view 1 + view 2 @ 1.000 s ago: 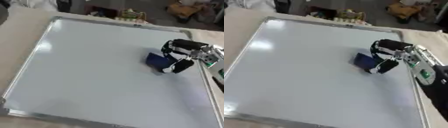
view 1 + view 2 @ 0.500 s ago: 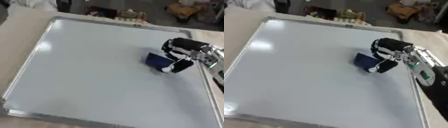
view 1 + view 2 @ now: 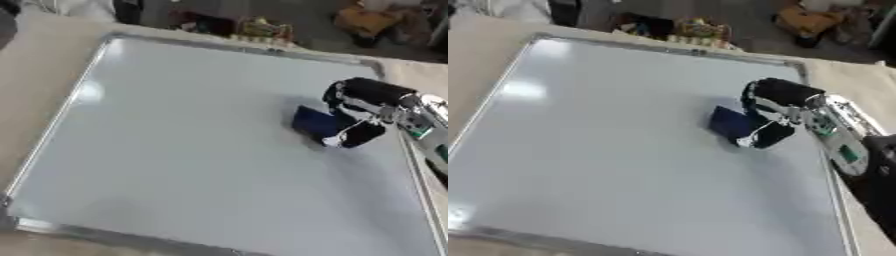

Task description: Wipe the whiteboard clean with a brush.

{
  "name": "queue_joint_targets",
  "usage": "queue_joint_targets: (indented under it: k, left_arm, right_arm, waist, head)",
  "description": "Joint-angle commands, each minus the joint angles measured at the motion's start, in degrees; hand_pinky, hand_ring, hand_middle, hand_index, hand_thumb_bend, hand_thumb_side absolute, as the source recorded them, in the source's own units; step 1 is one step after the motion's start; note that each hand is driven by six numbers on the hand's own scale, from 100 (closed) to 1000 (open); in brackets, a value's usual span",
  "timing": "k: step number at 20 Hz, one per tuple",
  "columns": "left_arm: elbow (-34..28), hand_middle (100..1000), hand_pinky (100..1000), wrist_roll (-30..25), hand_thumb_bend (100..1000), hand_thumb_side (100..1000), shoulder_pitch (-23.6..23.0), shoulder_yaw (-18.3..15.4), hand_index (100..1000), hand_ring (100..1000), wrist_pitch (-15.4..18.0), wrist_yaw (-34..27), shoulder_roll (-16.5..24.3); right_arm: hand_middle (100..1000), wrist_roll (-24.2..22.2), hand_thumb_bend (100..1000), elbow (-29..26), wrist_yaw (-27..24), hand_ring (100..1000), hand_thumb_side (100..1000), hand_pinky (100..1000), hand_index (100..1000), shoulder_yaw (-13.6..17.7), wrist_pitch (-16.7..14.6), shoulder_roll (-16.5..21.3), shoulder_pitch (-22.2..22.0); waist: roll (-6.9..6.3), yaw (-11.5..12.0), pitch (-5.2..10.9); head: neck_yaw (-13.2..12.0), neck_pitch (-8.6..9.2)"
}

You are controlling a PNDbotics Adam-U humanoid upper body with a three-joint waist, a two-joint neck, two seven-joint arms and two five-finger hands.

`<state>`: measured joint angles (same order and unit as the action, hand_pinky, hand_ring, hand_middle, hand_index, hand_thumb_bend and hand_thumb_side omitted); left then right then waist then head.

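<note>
My right hand (image 3: pixel 363 112) has its fingers curled round the dark blue brush (image 3: pixel 315 123), which sits flat on the whiteboard (image 3: pixel 175 140) toward its 3 o'clock edge. The brush juts out at 9 o'clock from my fingers, with the unwiped board lying that way.

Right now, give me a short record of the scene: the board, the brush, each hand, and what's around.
surface: whiteboard, lying flat, silver frame, no marks visible
tool: dark blue brush, on the board near its right edge
right hand: right hand, curled round the brush
left hand: not in view
beyond far edge: clutter
</note>
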<state>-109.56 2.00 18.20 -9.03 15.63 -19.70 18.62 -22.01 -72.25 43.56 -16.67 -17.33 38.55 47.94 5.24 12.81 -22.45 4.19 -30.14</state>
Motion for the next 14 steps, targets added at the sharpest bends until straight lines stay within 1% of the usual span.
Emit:
queue_joint_targets:
  k: [1,3,10,14]
  left_arm:
    - [-0.83,565,669,-0.23,271,978,0.52,-0.01,630,637,-0.05,-0.2,0.96]
    - [-0.87,565,669,-0.24,271,978,0.59,-0.01,630,637,-0.05,-0.24,0.96]
    - [-0.78,565,669,-0.4,268,979,0.54,0.03,629,637,-0.1,-0.2,0.95]
    - [-0.72,566,670,-0.48,267,980,0.63,0.05,629,637,-0.13,-0.18,0.98]
  right_arm:
    - [313,0.19,345,-0.04,0.1,759,434,640,148,0.36,-0.33,1.34,0.85]
    - [312,0.12,340,0.13,0.05,758,430,640,148,0.33,-0.38,1.32,0.84]
    - [278,-1.17,249,0.9,-1.05,738,400,629,139,0.4,-0.35,1.1,0.88]
    - [261,-1.32,223,0.72,-1.77,727,392,625,135,0.46,-0.26,1.19,0.9]
  waist:
    - [-0.31,-0.02,1.2]
    - [-0.3,-0.04,1.21]
    - [-0.4,0.07,1.24]
    - [-0.38,-0.05,1.22]
  head:
    - [0.03,0.4]
    - [0.02,0.42]
    - [-0.02,0.41]
    - [-0.12,0.52]
